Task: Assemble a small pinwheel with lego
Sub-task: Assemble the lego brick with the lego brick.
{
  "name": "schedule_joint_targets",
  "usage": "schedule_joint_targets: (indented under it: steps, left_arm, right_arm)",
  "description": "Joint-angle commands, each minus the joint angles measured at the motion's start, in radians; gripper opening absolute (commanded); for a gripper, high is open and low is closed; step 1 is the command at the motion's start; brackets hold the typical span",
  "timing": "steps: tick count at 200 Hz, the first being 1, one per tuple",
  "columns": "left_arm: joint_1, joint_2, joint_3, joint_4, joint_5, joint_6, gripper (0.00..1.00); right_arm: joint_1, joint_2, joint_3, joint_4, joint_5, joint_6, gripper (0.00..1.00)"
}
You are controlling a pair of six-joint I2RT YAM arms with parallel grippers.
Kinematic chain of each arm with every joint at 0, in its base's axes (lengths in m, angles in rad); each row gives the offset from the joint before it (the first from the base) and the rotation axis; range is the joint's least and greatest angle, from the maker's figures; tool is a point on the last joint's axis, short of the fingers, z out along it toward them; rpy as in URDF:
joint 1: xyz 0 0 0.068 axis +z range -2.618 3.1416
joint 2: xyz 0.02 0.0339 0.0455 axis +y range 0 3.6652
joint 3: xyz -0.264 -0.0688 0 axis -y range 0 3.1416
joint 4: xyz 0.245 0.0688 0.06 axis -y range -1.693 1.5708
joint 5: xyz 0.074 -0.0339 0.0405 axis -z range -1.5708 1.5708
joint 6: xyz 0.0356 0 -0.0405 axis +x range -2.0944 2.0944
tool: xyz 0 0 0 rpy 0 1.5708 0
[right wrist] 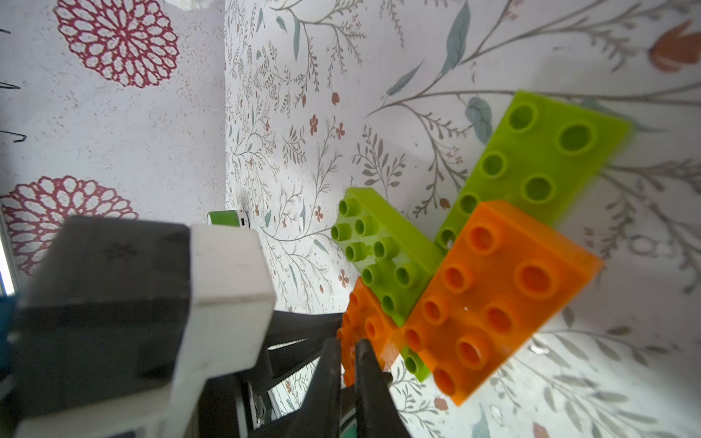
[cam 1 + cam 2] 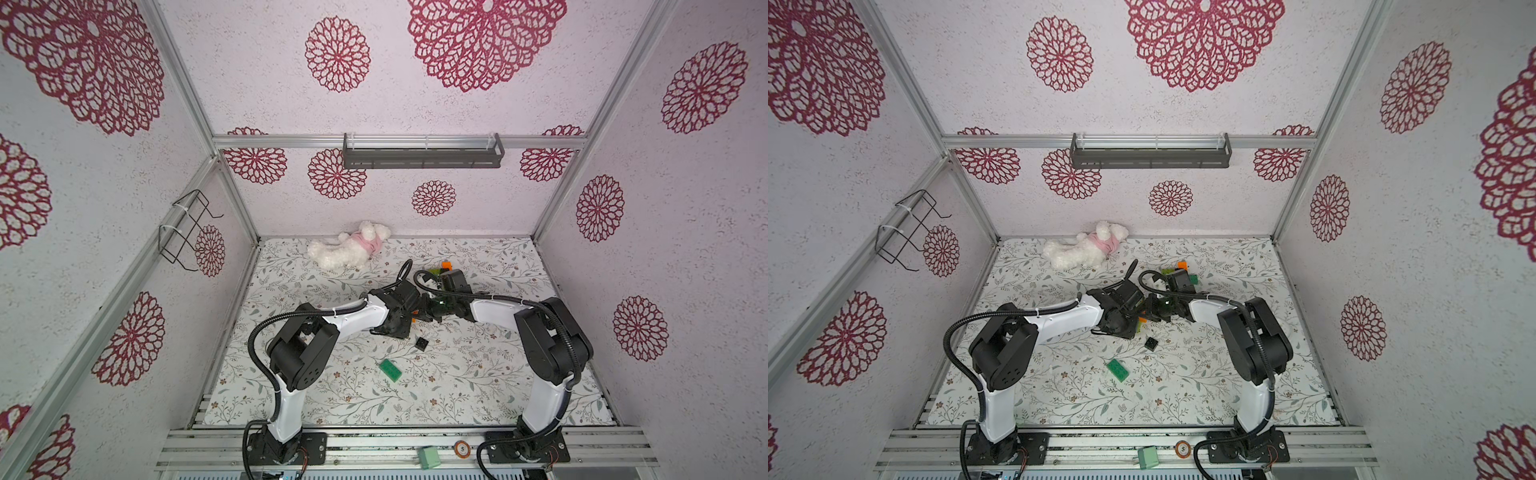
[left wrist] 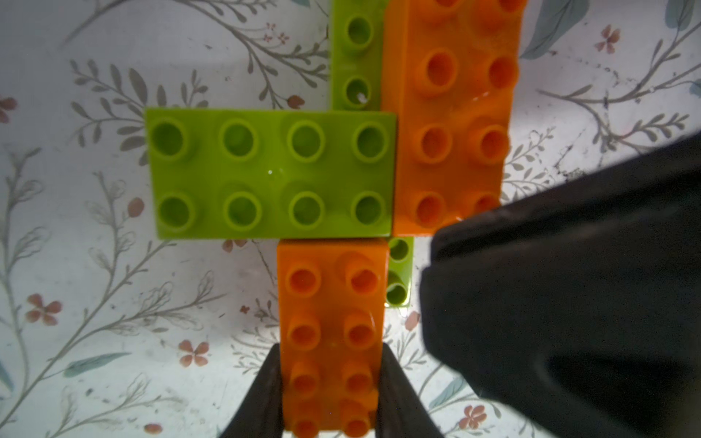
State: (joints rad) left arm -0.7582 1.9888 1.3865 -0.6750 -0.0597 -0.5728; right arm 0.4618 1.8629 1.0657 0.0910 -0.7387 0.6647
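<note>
Left gripper (image 3: 330,354): clamped on an orange brick (image 3: 330,303), one black finger flat against each long side, at the brick's near end.
Held orange brick: studs up and lifted clear of the floral mat (image 3: 95,265); it sticks straight out ahead of the left fingers.
Upper lime green brick (image 3: 269,174): butts against the far end of the held orange brick and runs crosswise off to one side of the left gripper.
Second orange brick (image 3: 455,113): just past that joint on the other side, running on away from the left gripper, its long edge against the lime brick's short end.
Lower lime green brick (image 1: 538,159): one layer down under the second orange brick, showing past both of its ends.
Right gripper (image 1: 348,343): fingers drawn almost together with only a sliver between them, tips at the edge of the held orange brick; I cannot tell whether they pinch anything.
Both grippers: meet nose to nose above the middle of the mat in both top views.
Black square brick (image 2: 421,343): loose on the mat, near the grippers, on the side toward the arm bases.
Dark green brick (image 2: 390,370): loose too, farther the same way, apart from the black one.
Spare bricks (image 2: 1182,264): a small heap beyond the right gripper's wrist, partly hidden by it.
White plush toy (image 2: 345,249): well beyond the left gripper, at the back wall.
</note>
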Motion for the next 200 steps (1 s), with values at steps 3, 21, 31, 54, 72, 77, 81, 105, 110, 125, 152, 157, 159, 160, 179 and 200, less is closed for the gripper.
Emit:
schedule_joint_targets:
  steps: [3,21,31,54,72,77,81,105,110,125,152,157,159,160,179,200]
  left_arm:
    - [0.007,0.019,0.003,0.017,-0.015,-0.003,0.21]
    - [0.005,0.019,0.005,0.023,-0.017,0.002,0.21]
    - [0.007,0.018,0.005,0.024,-0.019,0.004,0.21]
    - [0.008,0.021,0.008,0.025,-0.02,0.005,0.21]
    - [0.008,0.022,0.009,0.026,-0.02,0.007,0.21]
    - [0.008,0.023,0.009,0.027,-0.018,0.007,0.21]
    - [0.008,0.022,0.008,0.03,-0.017,0.007,0.21]
    - [0.009,0.022,0.005,0.045,-0.012,0.009,0.21]
    - [0.008,0.021,0.004,0.046,-0.012,0.01,0.21]
    - [0.008,0.021,0.003,0.048,-0.007,0.011,0.21]
    - [0.008,0.021,0.002,0.053,-0.008,0.019,0.22]
    - [0.008,0.021,0.002,0.052,-0.008,0.021,0.22]
    - [0.007,0.021,0.003,0.053,-0.007,0.022,0.22]
    - [0.007,0.022,0.004,0.053,-0.008,0.022,0.22]
    - [0.008,0.022,0.002,0.052,-0.012,0.026,0.22]
    - [0.008,0.021,0.0,0.055,-0.015,0.034,0.23]
  right_arm:
    - [0.005,0.007,0.038,0.02,-0.034,0.012,0.13]
    - [0.013,0.02,0.045,0.0,-0.028,0.003,0.13]
    - [0.016,0.026,0.051,-0.02,-0.016,-0.008,0.12]
    - [0.025,0.039,0.065,-0.072,0.023,-0.035,0.1]
    - [0.03,0.051,0.07,-0.098,0.039,-0.045,0.08]
    - [0.031,0.053,0.071,-0.106,0.045,-0.047,0.08]
    - [0.032,0.056,0.071,-0.111,0.052,-0.049,0.08]
    - [0.037,0.066,0.063,-0.112,0.055,-0.047,0.07]
    - [0.039,0.068,0.062,-0.112,0.057,-0.046,0.07]
    - [0.045,0.076,0.063,-0.113,0.066,-0.045,0.07]
    - [0.051,0.082,0.078,-0.16,0.138,-0.058,0.04]
    - [0.051,0.082,0.08,-0.174,0.16,-0.064,0.04]
    - [0.052,0.082,0.081,-0.179,0.168,-0.066,0.04]
    - [0.052,0.082,0.081,-0.183,0.171,-0.068,0.04]
    - [0.052,0.089,0.08,-0.224,0.212,-0.085,0.03]
    - [0.056,0.096,0.068,-0.24,0.232,-0.089,0.01]
